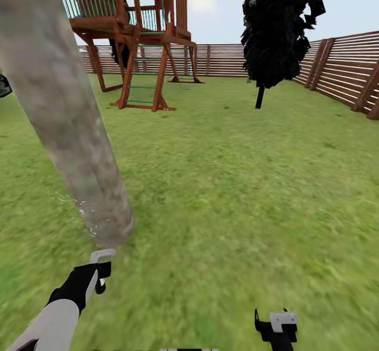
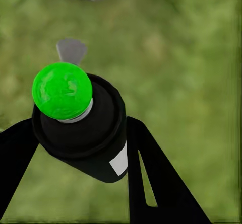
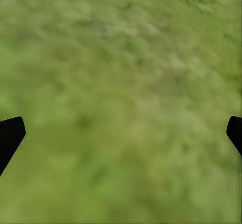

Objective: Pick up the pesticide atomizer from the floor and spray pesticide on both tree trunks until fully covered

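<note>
Left gripper (image 2: 80,148) clamps the pesticide atomizer (image 2: 80,121) just beside the tree trunk (image 1: 68,124), faint white specks seemingly clinging near the trunk's base, while the right gripper (image 3: 121,133) hangs wide apart, empty, over the grass (image 3: 121,58).

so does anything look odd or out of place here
Nothing is damaged or spilled. The one oddity is the near tree trunk, which leans steeply across the head view, probably camera perspective. White specks cling near its base. The left tool grips the atomizer normally.

Thick mottled grey-brown tree trunk (image 1: 68,124) close ahead of left gripper (image 1: 100,269); open blurry green grass lawn (image 1: 237,193) rightward.
</note>
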